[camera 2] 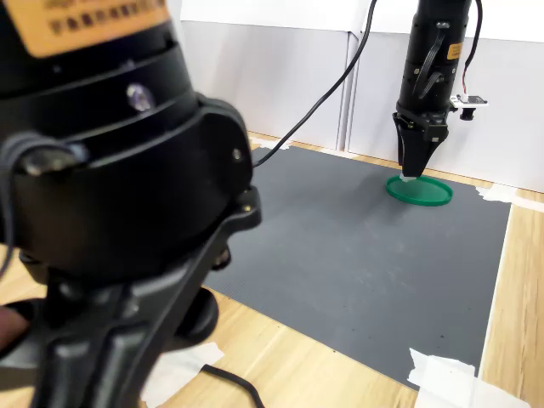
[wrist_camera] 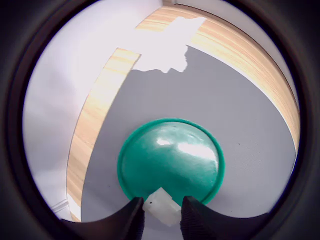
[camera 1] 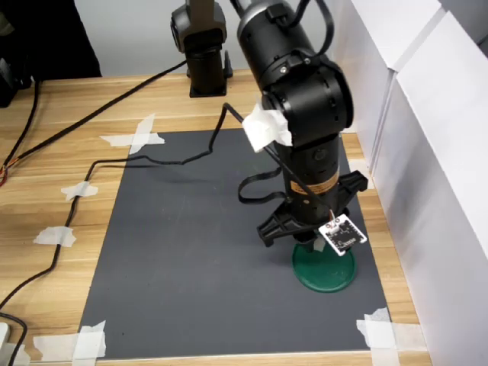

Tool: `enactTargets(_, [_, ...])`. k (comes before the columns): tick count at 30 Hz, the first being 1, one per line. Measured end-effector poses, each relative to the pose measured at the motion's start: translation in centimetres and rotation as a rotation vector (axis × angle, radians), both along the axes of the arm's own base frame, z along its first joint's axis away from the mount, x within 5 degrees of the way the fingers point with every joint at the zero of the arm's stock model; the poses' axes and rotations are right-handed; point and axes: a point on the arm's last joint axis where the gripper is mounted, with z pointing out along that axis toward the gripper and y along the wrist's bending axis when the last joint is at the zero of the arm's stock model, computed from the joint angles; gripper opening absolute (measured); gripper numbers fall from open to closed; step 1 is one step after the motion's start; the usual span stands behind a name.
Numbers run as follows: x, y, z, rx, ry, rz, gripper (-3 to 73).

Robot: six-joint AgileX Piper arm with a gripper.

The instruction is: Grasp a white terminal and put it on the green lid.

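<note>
The green lid (wrist_camera: 172, 157) lies flat on the dark mat near the mat's right edge in the first exterior view (camera 1: 325, 272), and appears at the far side in the second exterior view (camera 2: 419, 190). My gripper (wrist_camera: 162, 216) points straight down over the lid's rim. It is shut on the white terminal (wrist_camera: 162, 205), a tiny blocky piece pinched between the two black fingertips (wrist_camera: 134, 219). In both exterior views the gripper (camera 2: 411, 170) hangs just above the lid. The terminal shows between the fingertips in the first exterior view.
The grey mat (camera 1: 191, 252) is taped to a wooden table (camera 1: 61, 152) with white tape pieces (camera 1: 137, 137). A black cable (camera 1: 152, 160) crosses the mat's upper left. White panels (camera 1: 427, 152) stand close on the right. A small circuit board (camera 1: 341, 233) hangs from the wrist.
</note>
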Motion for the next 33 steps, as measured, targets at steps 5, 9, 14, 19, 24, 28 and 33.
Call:
enactTargets(5, [0.0, 0.3, -0.4, -0.011, -0.004, 0.016, 33.8])
enactTargets(9, [0.3, 0.3, -0.6, -0.019, -0.028, 0.017, 45.3])
enactTargets(14, [0.2, 0.2, 0.2, -0.022, -0.047, 0.02, 50.9])
enactTargets(19, [-0.4, -0.5, 4.7, 0.091, -0.134, -0.021, 40.1])
enactTargets(24, [-1.4, -2.3, 9.0, 0.144, -0.232, -0.059, 13.3])
enactTargets(28, [-3.0, -5.6, 11.2, 0.163, -0.32, -0.138, 0.7])
enactTargets(33, [-6.5, -11.1, 13.2, 0.177, -0.546, -0.27, -1.4])
